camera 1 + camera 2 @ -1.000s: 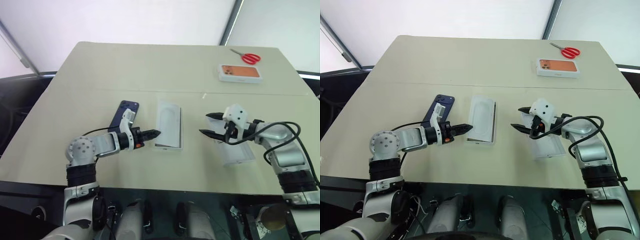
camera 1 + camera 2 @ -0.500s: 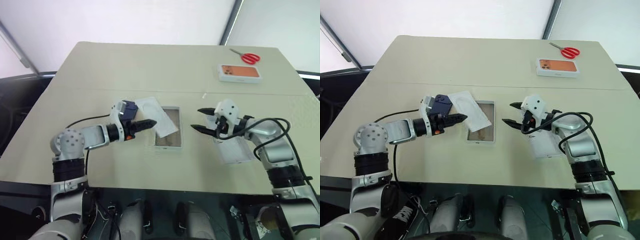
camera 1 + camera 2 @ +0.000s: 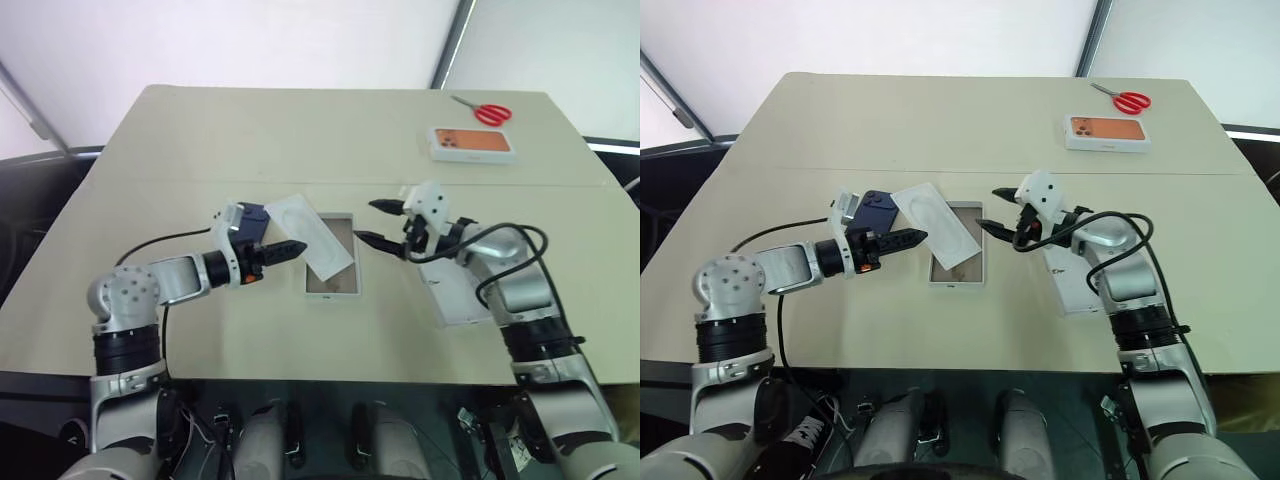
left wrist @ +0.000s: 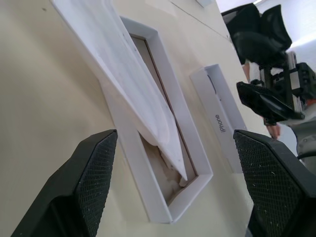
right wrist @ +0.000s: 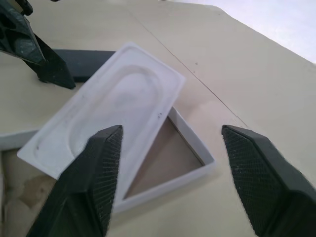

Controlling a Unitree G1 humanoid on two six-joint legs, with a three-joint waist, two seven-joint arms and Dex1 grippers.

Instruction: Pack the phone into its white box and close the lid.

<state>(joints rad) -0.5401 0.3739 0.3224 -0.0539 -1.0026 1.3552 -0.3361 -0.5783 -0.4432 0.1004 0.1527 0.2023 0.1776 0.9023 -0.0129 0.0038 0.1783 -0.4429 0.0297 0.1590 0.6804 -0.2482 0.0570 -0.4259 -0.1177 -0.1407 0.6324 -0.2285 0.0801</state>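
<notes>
Two tools, left tool (image 3: 297,244) and right tool (image 3: 377,222), both spread and empty, flank our white box (image 3: 331,293); the insert (image 3: 312,230) lies askew across it, the phone (image 3: 876,210) beside our nearer left arm.

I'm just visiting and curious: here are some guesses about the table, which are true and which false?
1. The white insert lies skewed, partly across the white box. True.
2. The phone is already inside the white box. False: it lies on the table, beside the box on the robot's left.
3. The red scissors lie at the far edge near the box printed with an orange phone. True.
4. The lid covers the white box. False: it lies apart on the table, under the right arm.
5. The left gripper has its fingers apart, holding nothing. True.
</notes>
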